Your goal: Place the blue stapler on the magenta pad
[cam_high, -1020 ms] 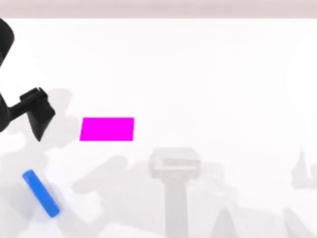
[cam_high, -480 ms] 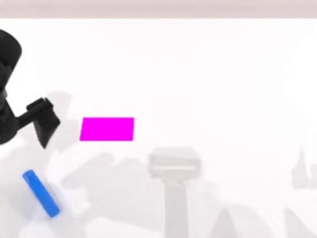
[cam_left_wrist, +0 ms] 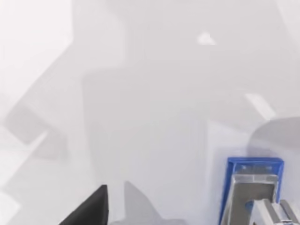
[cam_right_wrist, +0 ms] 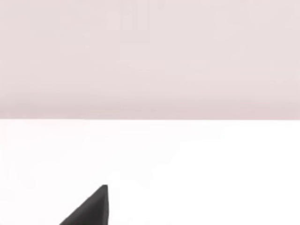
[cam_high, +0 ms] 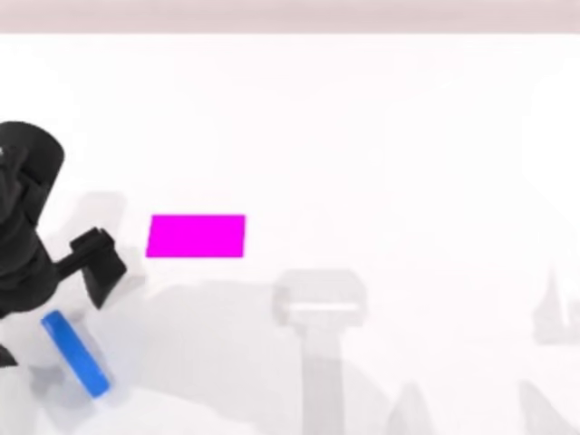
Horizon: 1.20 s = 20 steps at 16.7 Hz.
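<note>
The blue stapler (cam_high: 75, 353) lies slanted on the white table near the front left; the left wrist view shows its end with the silvery underside (cam_left_wrist: 253, 192). The magenta pad (cam_high: 196, 236) lies flat to its right and farther back, with nothing on it. My left gripper (cam_high: 98, 270) hangs just behind the stapler's far end, between stapler and pad, holding nothing. Only one dark finger (cam_left_wrist: 93, 208) shows in its wrist view, well off the middle, so it looks open. My right arm is outside the top view; one dark finger (cam_right_wrist: 93, 206) shows in its wrist view.
Grey shadows of the arms fall across the front of the table (cam_high: 317, 317). The table's back edge meets a pinkish wall (cam_high: 290, 18). The right wrist view looks over bare white table toward that wall (cam_right_wrist: 150, 56).
My left arm has swung forward and slightly right in the top view, bringing its gripper from beside the pad's left end down close to the stapler. Stapler and pad have not moved.
</note>
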Tool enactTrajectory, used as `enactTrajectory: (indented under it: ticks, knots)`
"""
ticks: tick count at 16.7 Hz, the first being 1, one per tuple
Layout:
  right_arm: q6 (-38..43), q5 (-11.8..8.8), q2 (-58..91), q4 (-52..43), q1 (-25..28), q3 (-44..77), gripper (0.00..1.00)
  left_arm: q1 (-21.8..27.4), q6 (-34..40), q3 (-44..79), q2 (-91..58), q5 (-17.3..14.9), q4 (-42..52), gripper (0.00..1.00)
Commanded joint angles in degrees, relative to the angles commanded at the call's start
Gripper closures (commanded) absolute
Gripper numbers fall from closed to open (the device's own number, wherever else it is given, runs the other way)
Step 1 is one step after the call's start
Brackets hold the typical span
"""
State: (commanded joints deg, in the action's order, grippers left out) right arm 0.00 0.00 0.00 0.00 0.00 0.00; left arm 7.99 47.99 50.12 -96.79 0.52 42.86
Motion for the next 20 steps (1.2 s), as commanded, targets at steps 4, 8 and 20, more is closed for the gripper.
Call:
enactTrajectory:
  ticks: [4,8,20]
  knots:
    - [0.00,0.00,0.00,0.00,0.00,0.00,0.00,0.00,0.00,-0.01,0.00,0.00,-0.01,0.08]
    - [0.00,0.00,0.00,0.00,0.00,0.00,0.00,0.00,0.00,-0.01,0.00,0.00,-0.01,0.38]
    - [0.00,0.00,0.00,0.00,0.00,0.00,0.00,0.00,0.00,-0.01,0.00,0.00,-0.01,1.00]
